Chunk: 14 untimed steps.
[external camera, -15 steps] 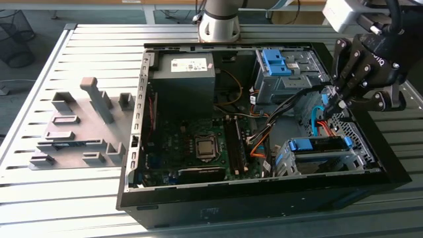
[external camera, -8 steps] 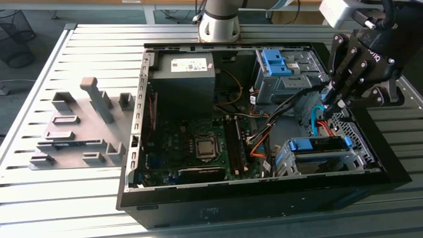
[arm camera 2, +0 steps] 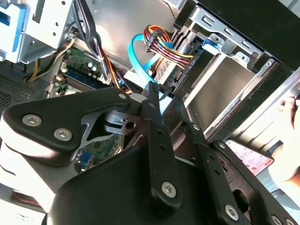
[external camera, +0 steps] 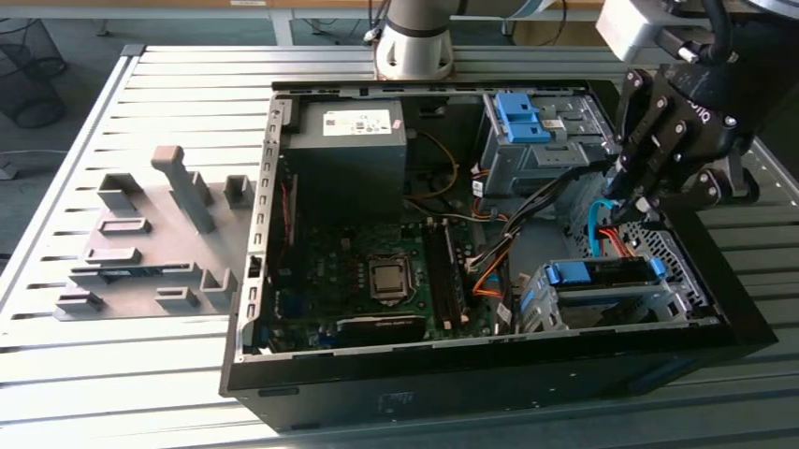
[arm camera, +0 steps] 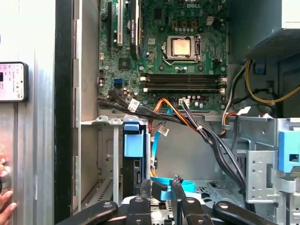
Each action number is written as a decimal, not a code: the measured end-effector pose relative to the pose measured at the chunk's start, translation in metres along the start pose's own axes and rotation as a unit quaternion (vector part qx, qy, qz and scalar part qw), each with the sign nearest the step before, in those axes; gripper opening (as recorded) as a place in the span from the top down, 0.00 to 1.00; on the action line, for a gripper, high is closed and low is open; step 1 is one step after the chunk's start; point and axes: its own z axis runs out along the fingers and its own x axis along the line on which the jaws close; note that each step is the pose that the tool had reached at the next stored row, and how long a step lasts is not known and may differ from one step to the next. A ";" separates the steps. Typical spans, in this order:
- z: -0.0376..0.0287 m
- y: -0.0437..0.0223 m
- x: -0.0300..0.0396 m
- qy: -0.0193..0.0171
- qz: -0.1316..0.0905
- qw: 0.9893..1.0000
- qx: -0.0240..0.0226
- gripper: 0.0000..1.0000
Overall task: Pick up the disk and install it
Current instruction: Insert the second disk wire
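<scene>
Inside the open black computer case (external camera: pixel 699 281), the blue-railed silver disk (external camera: pixel 608 273) already sits in its grey metal bay (external camera: pixel 549 313); the black gripper (external camera: pixel 633 199) hovers just above, fingers partly open, holding nothing.

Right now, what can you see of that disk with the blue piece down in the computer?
The disk sits in a grey metal drive cage at the case's lower corner on the exterior view's right. A bright blue plastic rail runs across its top; the body beneath looks dark. Cables run just beside it, and the gripper hovers above, not touching it.
</scene>
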 end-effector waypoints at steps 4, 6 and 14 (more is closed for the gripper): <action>0.0041 -0.0001 0.0000 0.012 0.000 1.000 0.000 0.69; 0.0066 0.0000 -0.0001 0.017 0.000 1.000 0.000 0.69; 0.0137 -0.0001 -0.0001 0.027 0.000 1.000 0.000 0.77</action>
